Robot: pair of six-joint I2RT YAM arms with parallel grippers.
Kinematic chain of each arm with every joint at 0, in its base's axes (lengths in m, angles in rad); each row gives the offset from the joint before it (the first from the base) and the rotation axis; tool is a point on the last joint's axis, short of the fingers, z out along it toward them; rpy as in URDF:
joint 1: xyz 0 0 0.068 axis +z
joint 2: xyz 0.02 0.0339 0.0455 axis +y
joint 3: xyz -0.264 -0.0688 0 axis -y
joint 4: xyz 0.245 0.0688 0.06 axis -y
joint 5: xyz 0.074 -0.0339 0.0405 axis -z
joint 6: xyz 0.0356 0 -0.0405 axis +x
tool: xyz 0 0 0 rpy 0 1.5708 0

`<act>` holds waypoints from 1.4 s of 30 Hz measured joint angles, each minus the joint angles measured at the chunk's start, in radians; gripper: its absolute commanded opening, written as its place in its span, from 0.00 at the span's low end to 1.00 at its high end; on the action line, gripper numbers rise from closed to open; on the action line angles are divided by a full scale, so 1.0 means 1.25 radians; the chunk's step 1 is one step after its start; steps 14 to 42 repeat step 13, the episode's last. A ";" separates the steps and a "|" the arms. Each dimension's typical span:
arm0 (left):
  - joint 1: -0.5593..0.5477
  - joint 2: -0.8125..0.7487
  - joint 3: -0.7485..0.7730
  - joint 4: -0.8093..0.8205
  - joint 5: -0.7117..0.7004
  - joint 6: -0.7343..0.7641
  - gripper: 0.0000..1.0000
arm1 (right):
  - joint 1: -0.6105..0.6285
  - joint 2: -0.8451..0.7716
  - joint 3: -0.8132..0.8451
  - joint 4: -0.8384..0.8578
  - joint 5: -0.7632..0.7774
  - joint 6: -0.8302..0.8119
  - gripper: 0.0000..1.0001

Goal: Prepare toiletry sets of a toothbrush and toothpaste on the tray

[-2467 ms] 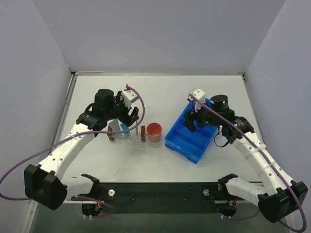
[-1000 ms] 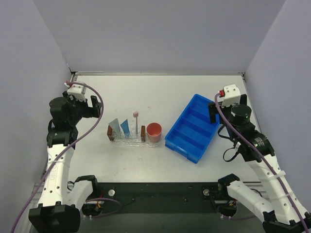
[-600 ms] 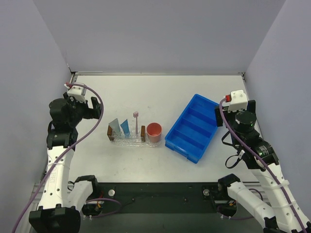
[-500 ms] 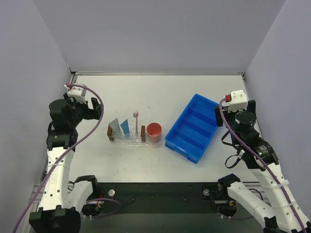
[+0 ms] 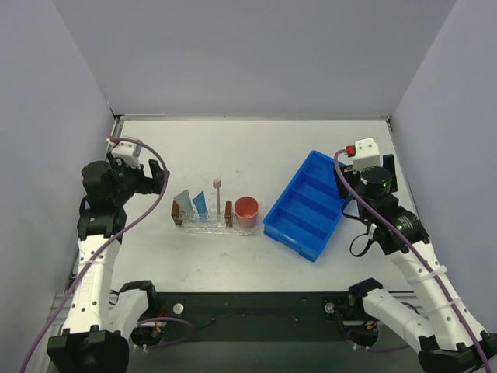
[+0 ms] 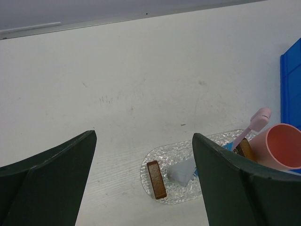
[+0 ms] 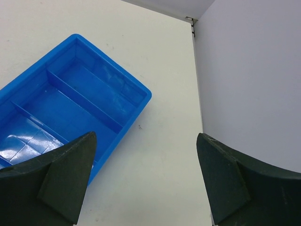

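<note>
The clear bumpy tray [image 5: 211,228] [image 6: 165,154] lies left of centre. On it stand the pink toothbrush [image 5: 218,197] [image 6: 254,123], a light blue toothpaste tube [image 5: 201,203] and a whitish-grey toothpaste tube [image 5: 184,201] [image 6: 183,171], between two brown blocks [image 5: 177,211] [image 6: 156,179]. My left gripper [image 5: 151,177] [image 6: 143,136] hangs open and empty to the left of the tray, above the table. My right gripper [image 5: 363,174] [image 7: 146,136] is open and empty over the table at the far right corner of the blue bin.
A pink cup [image 5: 247,211] [image 6: 283,147] stands at the tray's right end. The blue divided bin [image 5: 307,206] [image 7: 70,103] lies slantwise right of it, its compartments bare. Side walls [image 7: 249,80] stand close to both arms.
Both arms have pulled back from the tray and the bin to the sides. Since half a second ago the right gripper swung left toward the bin; the left shifted slightly right.
</note>
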State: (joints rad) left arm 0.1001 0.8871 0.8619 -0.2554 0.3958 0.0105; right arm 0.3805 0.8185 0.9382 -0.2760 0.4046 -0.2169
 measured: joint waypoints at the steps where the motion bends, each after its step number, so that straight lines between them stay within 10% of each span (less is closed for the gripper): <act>1: 0.000 0.000 -0.002 0.004 0.004 0.000 0.94 | -0.001 0.006 0.000 0.004 0.000 0.000 0.81; 42: 0.000 0.001 -0.015 0.037 0.028 0.000 0.94 | -0.012 0.014 0.000 0.027 0.000 0.003 0.81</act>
